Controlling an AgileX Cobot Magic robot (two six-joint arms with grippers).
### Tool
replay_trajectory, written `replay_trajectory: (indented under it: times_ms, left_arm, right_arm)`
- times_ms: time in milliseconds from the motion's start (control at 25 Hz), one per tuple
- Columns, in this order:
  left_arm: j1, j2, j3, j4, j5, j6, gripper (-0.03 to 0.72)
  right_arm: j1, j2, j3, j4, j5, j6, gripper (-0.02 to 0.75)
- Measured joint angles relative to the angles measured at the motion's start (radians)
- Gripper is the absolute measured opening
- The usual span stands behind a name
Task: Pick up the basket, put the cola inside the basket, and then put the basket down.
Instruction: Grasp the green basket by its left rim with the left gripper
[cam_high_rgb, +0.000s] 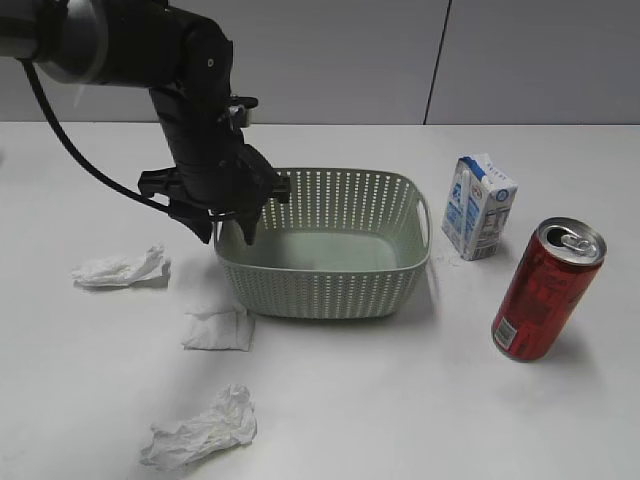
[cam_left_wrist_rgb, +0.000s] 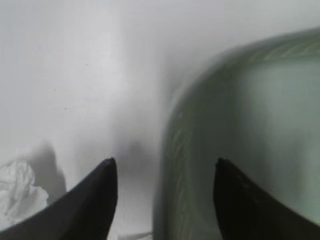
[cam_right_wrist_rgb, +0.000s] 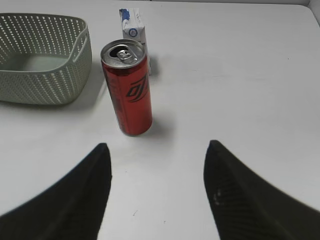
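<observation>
The pale sage-green perforated plastic basket stood upright on the white table, empty. The black left gripper hung over the basket's left rim, jaws parted wide, one finger outside the wall and one inside, gripping nothing. The tall slim dark-red metal cola can stood upright to the right of the basket, well apart from it. A blue-and-white carton stood just right of the basket's far corner. Three crumpled white tissues lay left of and in front of the basket. The right gripper hovered short of the can, jaws wide open and empty.
</observation>
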Motion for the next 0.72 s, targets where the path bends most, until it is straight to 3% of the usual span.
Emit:
replay_trajectory:
  times_ms: [200,400,600,720]
  left_arm:
    - [0.000,0.000,0.000,0.000,0.000,-0.008,0.237]
    - [0.000,0.000,0.000,0.000,0.000,-0.013,0.165]
    - [0.005,0.000,-0.001,-0.011,-0.004,-0.025,0.021]
    - [0.013,0.000,-0.002,-0.027,0.003,-0.041,0.005]
  right_arm:
    - [0.000,0.000,0.000,0.000,0.000,0.000,0.446]
    - [0.000,0.000,0.000,0.000,0.000,0.000,0.446]
    - [0.000,0.000,0.000,0.000,0.000,0.000,0.446]
    - [0.000,0.000,0.000,0.000,0.000,0.000,0.446]
